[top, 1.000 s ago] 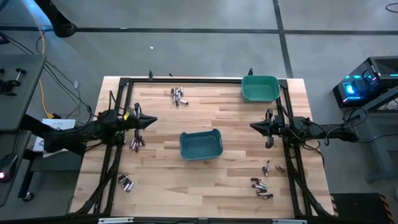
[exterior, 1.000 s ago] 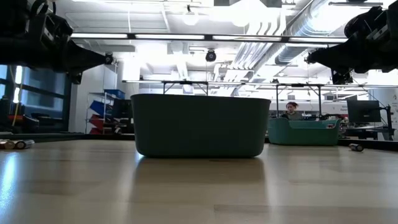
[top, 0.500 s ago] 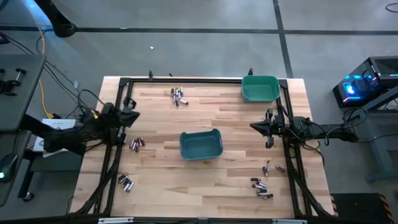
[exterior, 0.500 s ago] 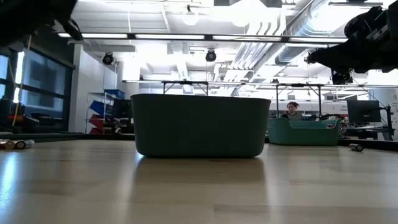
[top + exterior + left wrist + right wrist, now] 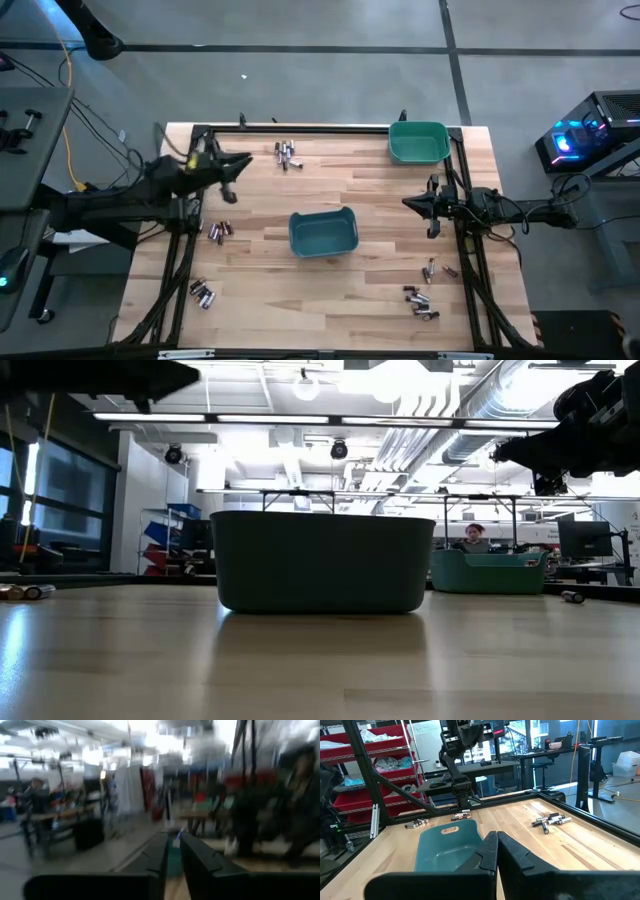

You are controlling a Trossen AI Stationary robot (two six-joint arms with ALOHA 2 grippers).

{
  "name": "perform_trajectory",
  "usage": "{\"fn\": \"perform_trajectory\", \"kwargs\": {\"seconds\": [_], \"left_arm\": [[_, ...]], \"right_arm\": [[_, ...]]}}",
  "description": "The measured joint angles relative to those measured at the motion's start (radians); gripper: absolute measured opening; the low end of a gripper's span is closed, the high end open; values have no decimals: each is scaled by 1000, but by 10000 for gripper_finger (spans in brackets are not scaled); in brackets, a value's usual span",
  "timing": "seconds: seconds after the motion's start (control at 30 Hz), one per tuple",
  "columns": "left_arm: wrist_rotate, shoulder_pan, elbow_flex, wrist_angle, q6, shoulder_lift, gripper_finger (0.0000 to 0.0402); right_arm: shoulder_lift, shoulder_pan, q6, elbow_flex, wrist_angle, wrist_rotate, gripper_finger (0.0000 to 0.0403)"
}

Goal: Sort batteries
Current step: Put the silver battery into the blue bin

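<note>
High view, left to right: the left gripper (image 5: 240, 163) hangs over the left part of the worktop (image 5: 380, 290), its tip aimed at the far group of batteries (image 5: 287, 155) just beyond it. In the left wrist view its jaws stand a sliver apart with nothing between them. Two more groups of cells lie on that side, one (image 5: 218, 231) near the arm's base and one (image 5: 202, 293) toward the near left corner. A teal bin (image 5: 323, 232) sits mid-worktop, and in the right wrist view it looks bare inside. A second, greener bin (image 5: 417, 141) stands at the far right corner. The right gripper (image 5: 418, 203) waits over the right edge, jaws pressed together and holding nothing. The last cells (image 5: 424, 292) are scattered near the right front corner.

Sorting looks barely begun: every cell I can see lies on the wood. The step in hand seems to be the left arm's reach toward the far group. Next it must spread its jaws wider, drop onto one cell clear of its neighbours, and close across its width.
</note>
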Motion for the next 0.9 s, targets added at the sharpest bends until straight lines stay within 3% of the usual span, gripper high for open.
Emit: {"fn": "perform_trajectory", "kwargs": {"seconds": [0.2,0.47,0.73,0.8,0.9], "left_arm": [[-6,1,86,-153,54,127,131],[-41,1,136,-446,-60,128,230],[-31,-44,155,-779,-320,165,244],[-67,-60,155,-819,-418,193,241],[-203,-75,154,-764,-480,249,236]], "right_arm": [[0,0,0,0,0,0,0],[0,0,0,0,0,0,0],[0,0,0,0,0,0,0],[0,0,0,0,0,0,0],[0,0,0,0,0,0,0]]}}
